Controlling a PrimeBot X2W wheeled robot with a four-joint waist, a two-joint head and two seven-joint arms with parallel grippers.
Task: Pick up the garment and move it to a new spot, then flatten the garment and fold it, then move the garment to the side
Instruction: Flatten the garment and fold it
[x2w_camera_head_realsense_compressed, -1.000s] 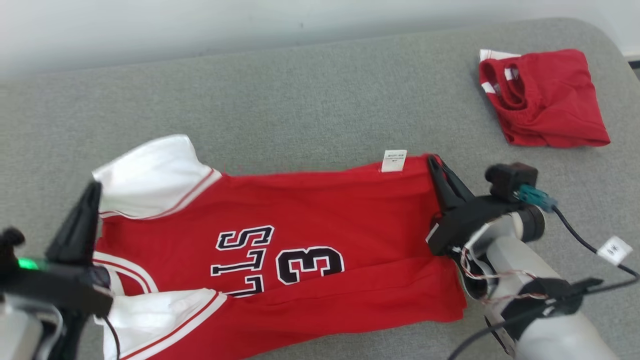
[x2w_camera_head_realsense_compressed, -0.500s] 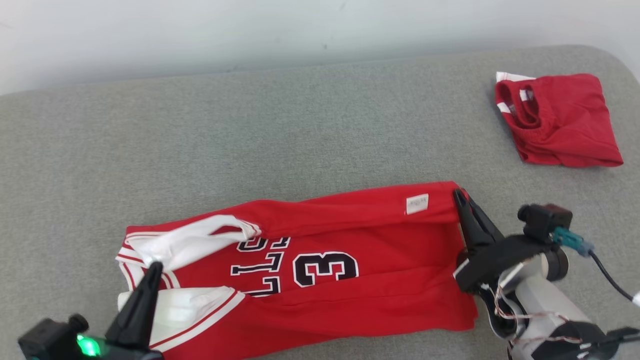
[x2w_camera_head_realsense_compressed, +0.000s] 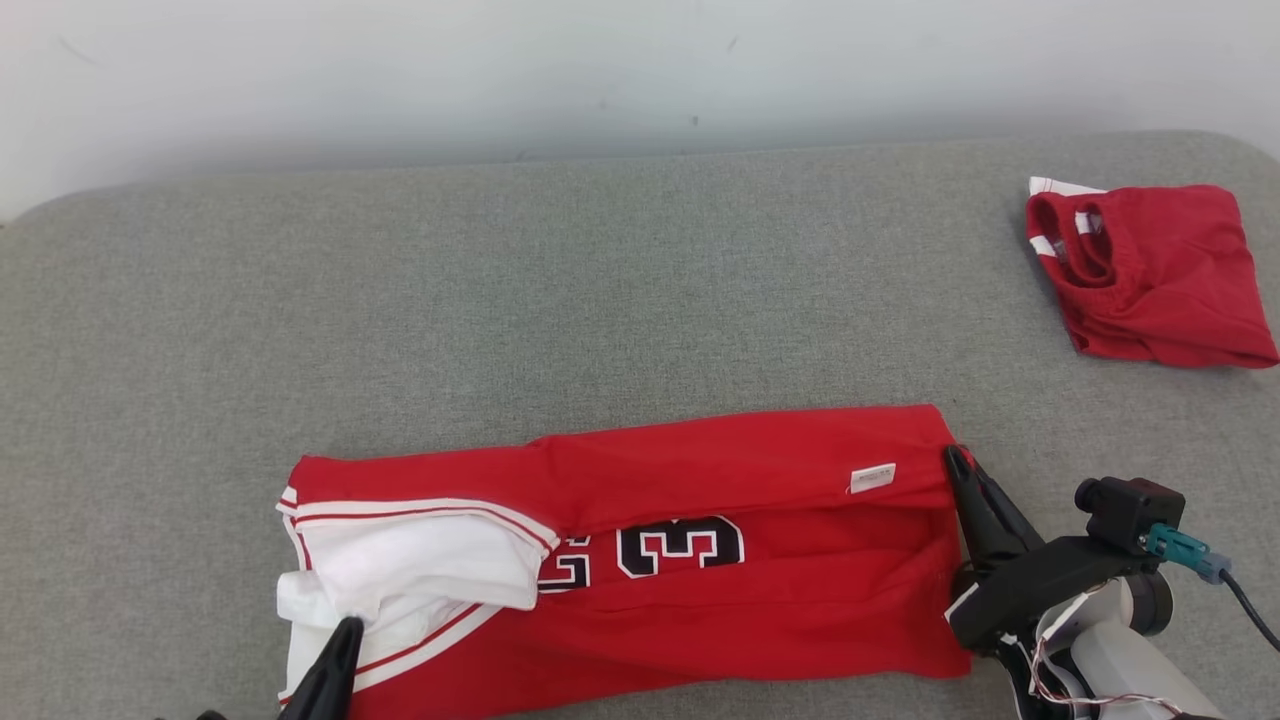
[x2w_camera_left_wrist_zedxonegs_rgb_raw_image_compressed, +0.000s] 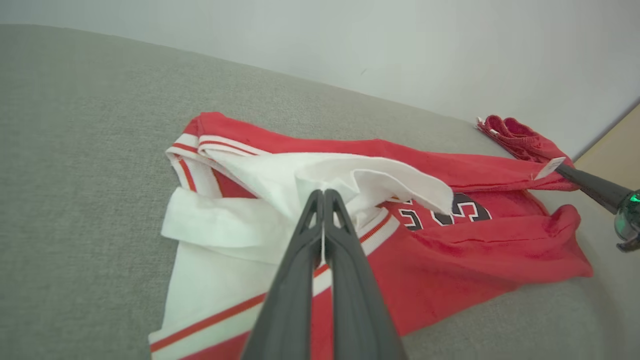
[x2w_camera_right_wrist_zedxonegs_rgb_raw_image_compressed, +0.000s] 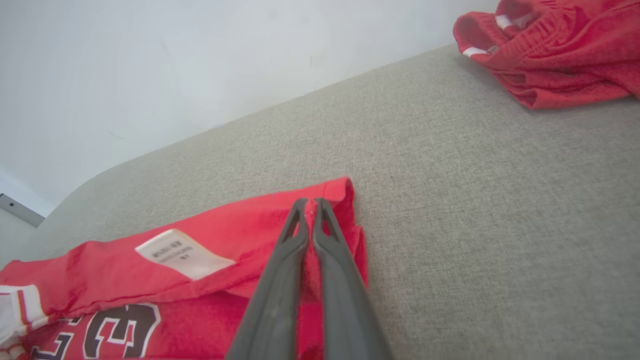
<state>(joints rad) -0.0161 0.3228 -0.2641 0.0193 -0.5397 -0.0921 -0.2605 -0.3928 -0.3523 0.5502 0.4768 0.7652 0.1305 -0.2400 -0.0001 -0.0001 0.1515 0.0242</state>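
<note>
The garment (x2w_camera_head_realsense_compressed: 700, 470) is a red jersey with white sleeves and a black 3, lying lengthwise on the grey cushion (x2w_camera_head_realsense_compressed: 600, 300). Its far long edge is doubled over toward me, with a white label (x2w_camera_head_realsense_compressed: 872, 478) showing. My left gripper (x2w_camera_head_realsense_compressed: 347, 628) is at the sleeve end, shut on white sleeve fabric. In the left wrist view the left gripper (x2w_camera_left_wrist_zedxonegs_rgb_raw_image_compressed: 324, 194) pinches that white cloth of the garment (x2w_camera_left_wrist_zedxonegs_rgb_raw_image_compressed: 475, 240). My right gripper (x2w_camera_head_realsense_compressed: 955, 458) is shut on the red hem corner. The right wrist view shows the right gripper (x2w_camera_right_wrist_zedxonegs_rgb_raw_image_compressed: 311, 202) closed on the folded edge of the garment (x2w_camera_right_wrist_zedxonegs_rgb_raw_image_compressed: 240, 235).
Another folded red garment (x2w_camera_head_realsense_compressed: 1150, 275) lies at the far right of the cushion, seen as well as the red garment (x2w_camera_right_wrist_zedxonegs_rgb_raw_image_compressed: 555, 65) in the right wrist view. A pale wall (x2w_camera_head_realsense_compressed: 600, 80) runs behind the cushion. Bare grey fabric stretches beyond the jersey.
The head camera has tilted, so the whole picture shifted down. Both grippers have drawn the jersey's far edge toward me, folding it over the lettering; the white sleeve now covers most of the letters.
</note>
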